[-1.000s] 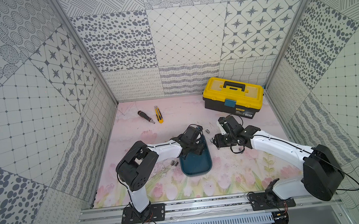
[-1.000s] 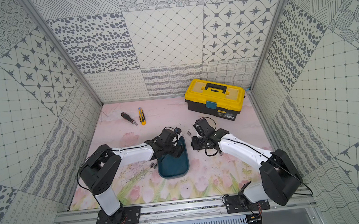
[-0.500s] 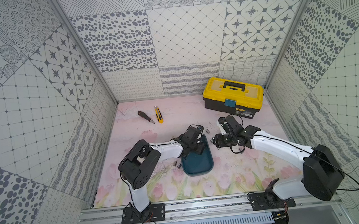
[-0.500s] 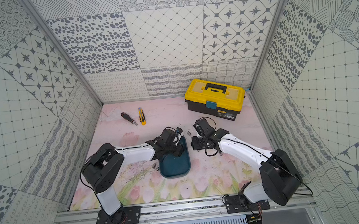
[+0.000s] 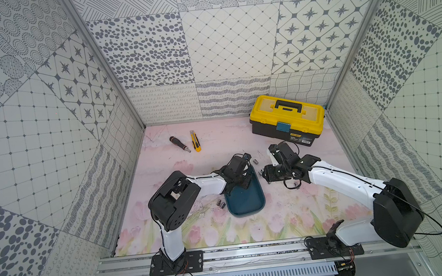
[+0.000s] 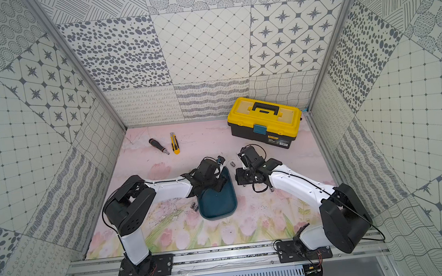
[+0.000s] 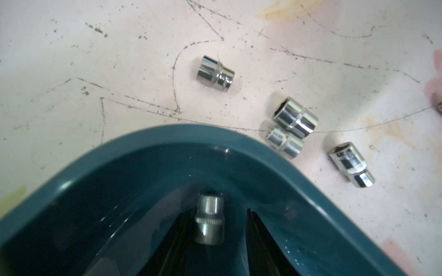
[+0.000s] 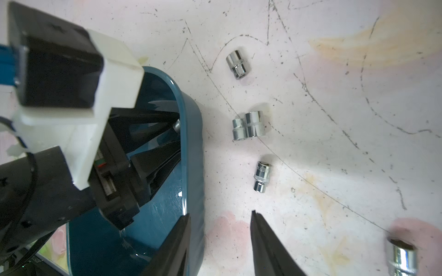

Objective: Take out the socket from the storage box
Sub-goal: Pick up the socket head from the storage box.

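My left end effector [image 7: 218, 215] has just narrowed around the socket [image 7: 210, 219], which lies between its fingers down in a corner of the blue box [image 7: 167, 136]. I cannot tell whether the pads grip it yet. My right end effector [image 8: 220, 215] is half open and empty, with the box wall just beside one finger. If the grip holds, lifting out comes next.

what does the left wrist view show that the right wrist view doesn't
Only the left wrist view: the whole socket inside the storage box, between the left pincer's fingers. Only the right wrist view: the left arm's wrist housing, the right pincer open across the box wall, and a fifth loose socket. Both: the teal box rim and four loose sockets on the table beside it.
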`<state>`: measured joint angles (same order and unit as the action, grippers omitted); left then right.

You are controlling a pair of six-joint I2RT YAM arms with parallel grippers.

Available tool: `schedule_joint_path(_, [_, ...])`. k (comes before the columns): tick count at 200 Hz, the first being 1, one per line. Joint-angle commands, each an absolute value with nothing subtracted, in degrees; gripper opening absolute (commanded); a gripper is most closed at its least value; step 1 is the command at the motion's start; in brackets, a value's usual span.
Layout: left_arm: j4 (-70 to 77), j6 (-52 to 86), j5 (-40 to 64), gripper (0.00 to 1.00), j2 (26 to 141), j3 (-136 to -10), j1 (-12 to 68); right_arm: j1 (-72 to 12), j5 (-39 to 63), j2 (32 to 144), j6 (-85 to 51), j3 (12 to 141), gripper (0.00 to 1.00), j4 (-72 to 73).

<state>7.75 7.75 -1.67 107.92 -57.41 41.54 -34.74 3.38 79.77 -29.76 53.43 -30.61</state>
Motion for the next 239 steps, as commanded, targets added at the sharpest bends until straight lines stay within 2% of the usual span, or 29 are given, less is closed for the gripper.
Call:
schedule_joint_path(1, [10.16, 6.82, -2.81, 0.38, 108.15, -57.23, 41.66, -34.58, 2.85, 79.1, -29.54, 52.98, 0.46, -29.53])
schedule_joint_path(93, [11.23, 6.5, -2.54, 0.2, 107.25, -56.34, 41.64, -34.56, 2.87, 79.17, -29.59, 52.89, 0.46, -29.62])
schedule_joint_path(170, [9.65, 7.53, -3.11, 0.15, 103.27, -55.38, 41.66, -34.62, 2.84, 79.16, -29.61, 52.78, 0.46, -29.44])
schedule_joint_path(239, [3.71, 8.96, -5.52, 0.15, 91.91, -53.05, 41.65, -34.62, 2.98, 79.05, -29.47, 52.76, 0.46, -29.02])
